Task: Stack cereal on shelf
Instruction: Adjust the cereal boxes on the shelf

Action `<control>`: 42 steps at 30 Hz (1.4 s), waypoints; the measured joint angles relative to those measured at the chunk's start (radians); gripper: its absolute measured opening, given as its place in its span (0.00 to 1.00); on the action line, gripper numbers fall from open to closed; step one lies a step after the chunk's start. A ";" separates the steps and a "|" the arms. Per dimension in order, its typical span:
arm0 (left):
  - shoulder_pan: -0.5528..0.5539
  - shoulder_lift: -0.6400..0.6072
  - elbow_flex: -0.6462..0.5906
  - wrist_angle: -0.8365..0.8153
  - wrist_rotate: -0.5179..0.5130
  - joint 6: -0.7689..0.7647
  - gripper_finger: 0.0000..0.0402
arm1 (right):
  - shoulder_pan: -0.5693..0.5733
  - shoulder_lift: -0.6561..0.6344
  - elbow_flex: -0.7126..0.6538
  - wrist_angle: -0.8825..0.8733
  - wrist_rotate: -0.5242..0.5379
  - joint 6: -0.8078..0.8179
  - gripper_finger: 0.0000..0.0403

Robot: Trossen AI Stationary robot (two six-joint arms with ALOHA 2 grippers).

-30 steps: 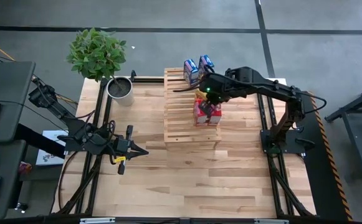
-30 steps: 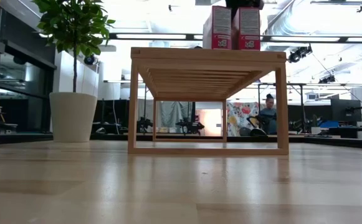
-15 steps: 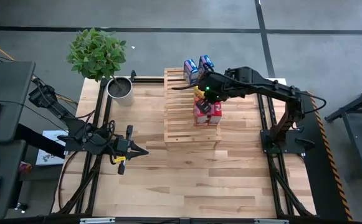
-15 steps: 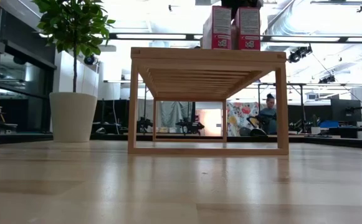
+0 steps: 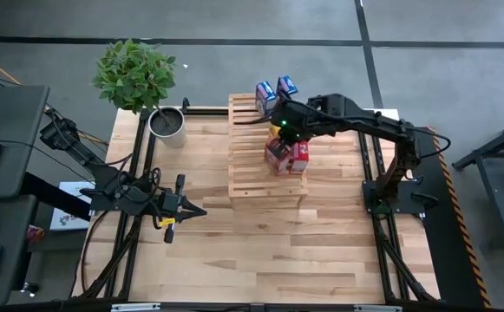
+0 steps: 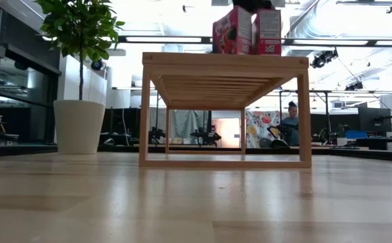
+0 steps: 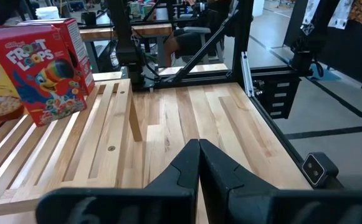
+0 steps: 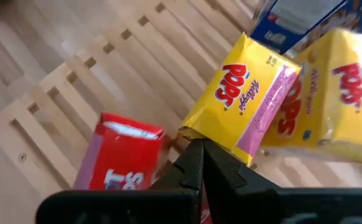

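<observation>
Pale plank worktop (image 5: 260, 251) seen under slatted shelf (image 5: 252, 178); potted plant (image 5: 139, 78) at far left corner. Cereal boxes (image 5: 286, 154) grouped on shelf (one red box tilted). Right gripper (image 5: 278, 132) held over them, jaws closed, nothing gripped. Left gripper (image 5: 195, 211) parked high, jaws closed. Person seated in room (image 6: 291, 121) behind.

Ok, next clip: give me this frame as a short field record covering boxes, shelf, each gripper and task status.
shelf: wooden slatted rack at the table's far middle
red boxes: two on the shelf top, the left one tilted in the low view
yellow boxes: two, partly under the right arm
blue boxes: two at the shelf's far edge
right gripper: shut, over the boxes; a grip cannot be told
left gripper: shut, empty, high at the table's left
status: all six boxes on the shelf
</observation>
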 joint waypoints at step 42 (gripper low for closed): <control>0.000 0.000 0.000 -0.017 0.000 -0.008 0.00 | -0.009 -0.026 -0.003 0.025 -0.053 -0.066 0.00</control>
